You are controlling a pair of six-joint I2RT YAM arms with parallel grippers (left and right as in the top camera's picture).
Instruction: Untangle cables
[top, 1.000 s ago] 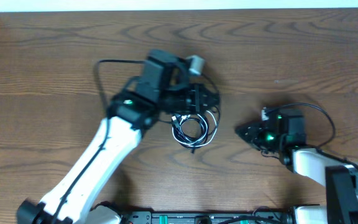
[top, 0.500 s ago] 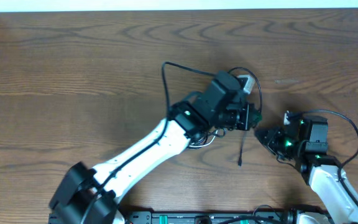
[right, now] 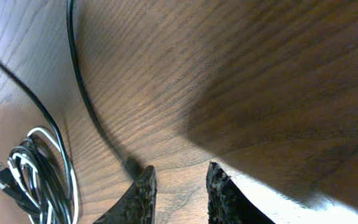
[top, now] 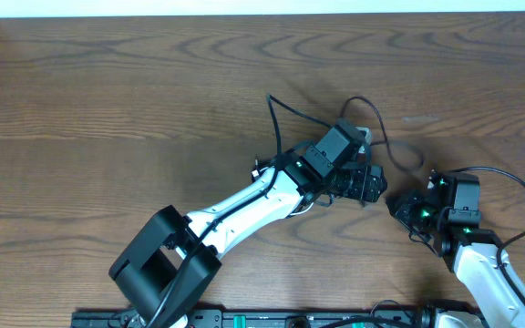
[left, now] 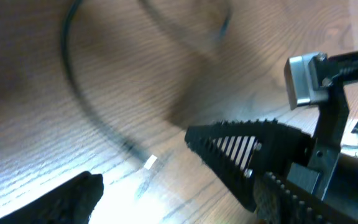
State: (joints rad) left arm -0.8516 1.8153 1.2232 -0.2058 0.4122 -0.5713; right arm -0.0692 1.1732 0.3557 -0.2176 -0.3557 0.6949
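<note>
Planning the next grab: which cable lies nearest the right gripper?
The lone black cable ending by the right gripper; the coiled bundle lies farther off.

Matt wood-grain table [top: 108, 91]; thin black cables [right: 36, 168] look smooth, rubbery.

So the right gripper [right: 179, 186] is down low over the wood table [right: 278, 74], tips slightly apart with nothing between them, a black cord [right: 82, 93] ending just beside one tip, and a coiled black-and-white bundle [right: 33, 168] at bottom left.
</note>
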